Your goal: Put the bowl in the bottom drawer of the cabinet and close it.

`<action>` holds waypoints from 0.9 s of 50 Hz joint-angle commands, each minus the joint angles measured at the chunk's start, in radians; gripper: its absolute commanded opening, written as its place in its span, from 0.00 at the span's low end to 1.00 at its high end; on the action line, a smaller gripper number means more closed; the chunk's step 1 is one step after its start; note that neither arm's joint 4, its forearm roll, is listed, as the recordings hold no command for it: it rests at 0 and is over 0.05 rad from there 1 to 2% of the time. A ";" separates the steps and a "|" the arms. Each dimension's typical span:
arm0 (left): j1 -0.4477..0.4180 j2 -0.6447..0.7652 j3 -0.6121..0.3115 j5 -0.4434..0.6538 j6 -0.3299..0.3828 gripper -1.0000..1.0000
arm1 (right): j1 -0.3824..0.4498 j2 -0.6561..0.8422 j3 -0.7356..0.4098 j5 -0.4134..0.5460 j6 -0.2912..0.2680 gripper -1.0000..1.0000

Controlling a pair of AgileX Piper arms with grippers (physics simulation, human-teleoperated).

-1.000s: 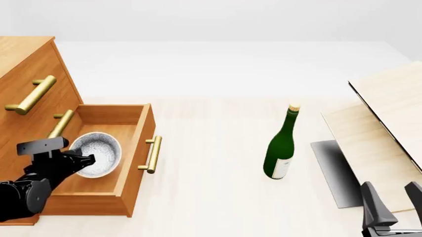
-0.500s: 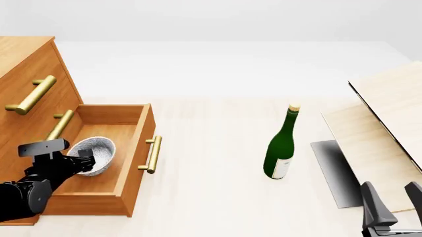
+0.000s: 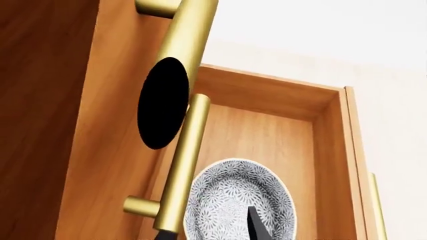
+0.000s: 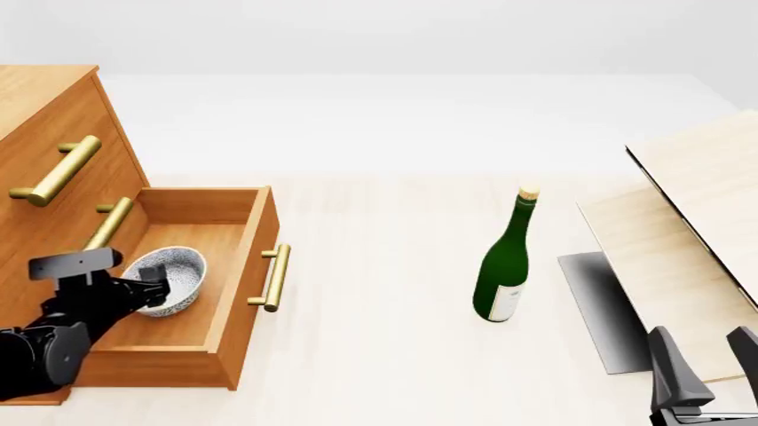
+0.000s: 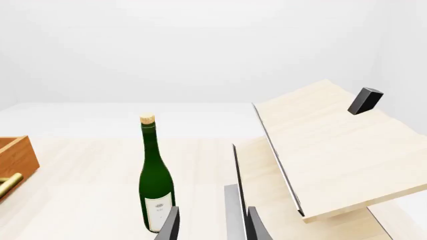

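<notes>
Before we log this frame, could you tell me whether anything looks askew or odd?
The bowl sits tilted inside the open bottom drawer, with the left end effector at its rim. The green bottle stands upright; nothing is spilled.

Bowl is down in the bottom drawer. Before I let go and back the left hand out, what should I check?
1. Bowl inside the bottom drawer: ok.
2. Bowl sitting flat on the drawer floor: not ok, it looks tilted.
3. Left hand released: not ok, fingers sit at the bowl's rim.
4. Middle drawer handle clear of the retreat path: cannot tell, it is close.
5. Bottle away from the drawer front: ok.
6. Right hand idle: ok.
</notes>
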 commanded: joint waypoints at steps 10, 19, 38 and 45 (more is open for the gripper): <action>-0.007 -0.071 0.018 0.039 -0.006 1.00 | 0.000 0.000 0.000 0.000 0.000 1.00; -0.014 -0.102 0.027 0.058 -0.009 1.00 | 0.000 0.000 0.000 0.000 0.000 1.00; -0.035 -0.165 0.058 0.090 -0.017 1.00 | 0.000 0.000 0.000 0.000 0.000 1.00; -0.039 -0.194 0.065 0.104 -0.017 1.00 | 0.000 0.000 0.000 0.000 0.000 1.00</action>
